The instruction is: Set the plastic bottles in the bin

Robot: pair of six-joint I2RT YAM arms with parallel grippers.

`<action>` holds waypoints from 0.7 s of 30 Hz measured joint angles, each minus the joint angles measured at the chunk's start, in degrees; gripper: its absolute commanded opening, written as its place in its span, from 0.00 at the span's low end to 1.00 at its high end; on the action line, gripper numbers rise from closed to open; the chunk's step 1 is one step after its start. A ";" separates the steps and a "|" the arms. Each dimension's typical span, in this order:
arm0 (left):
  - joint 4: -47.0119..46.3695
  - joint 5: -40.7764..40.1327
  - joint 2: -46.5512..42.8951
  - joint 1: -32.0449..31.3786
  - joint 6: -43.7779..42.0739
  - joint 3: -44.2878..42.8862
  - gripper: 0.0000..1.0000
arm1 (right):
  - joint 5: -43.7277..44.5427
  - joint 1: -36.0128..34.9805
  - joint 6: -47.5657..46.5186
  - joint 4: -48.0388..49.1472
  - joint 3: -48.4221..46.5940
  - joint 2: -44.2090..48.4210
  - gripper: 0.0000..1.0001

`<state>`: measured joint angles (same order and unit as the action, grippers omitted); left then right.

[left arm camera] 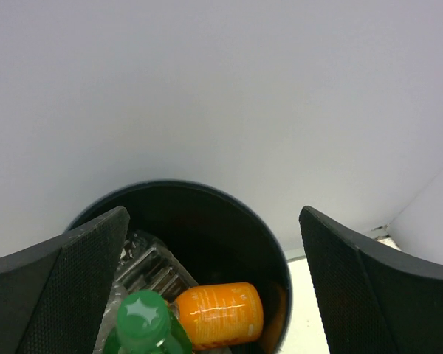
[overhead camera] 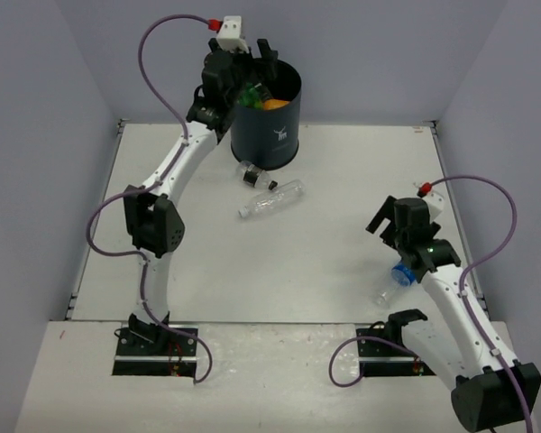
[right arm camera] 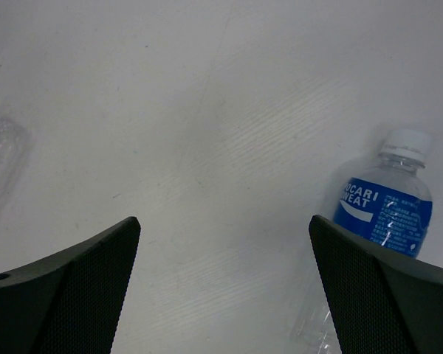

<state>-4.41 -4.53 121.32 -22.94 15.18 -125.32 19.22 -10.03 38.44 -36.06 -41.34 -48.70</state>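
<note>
Pale walls around a white bench point(overhead camera: 343, 271). Toward the far edge, left of middle: the bin point(overhead camera: 269, 135), with the left claw point(overhead camera: 248, 68) hanging over its mouth, jaws spread wide, gripping nothing. Inside the bin: a green bottle point(left arm camera: 142, 318), an orange bottle point(left arm camera: 220, 313) just beside it, and a crumpled clear bottle point(left arm camera: 148, 269) behind. Near the bin's foot, lying on the bench: a black-capped clear bottle point(overhead camera: 252, 174) and a longer clear bottle point(overhead camera: 272, 198). Toward the right edge: the right claw point(overhead camera: 397, 221), jaws fully apart and empty, above bare bench, with a blue-labelled bottle point(right arm camera: 384, 210) lying beside its right finger, not between the jaws.
</note>
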 measured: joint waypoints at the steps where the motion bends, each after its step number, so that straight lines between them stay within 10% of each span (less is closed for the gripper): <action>1: 0.83 0.12 -3.34 0.00 0.04 2.82 1.00 | -1.13 2.32 -0.02 -0.51 -0.23 0.23 0.99; 12: 0.82 -1.26 -45.51 0.07 5.74 50.84 1.00 | -11.98 20.13 -0.05 -5.96 -0.29 1.28 0.99; 21: 6.26 -3.83 -56.54 0.05 9.72 69.61 1.00 | -15.53 21.89 0.52 -9.98 4.63 0.68 0.99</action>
<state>1.84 -8.36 64.79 -22.89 24.90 -55.71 3.69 11.86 38.96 -46.04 -36.72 -48.02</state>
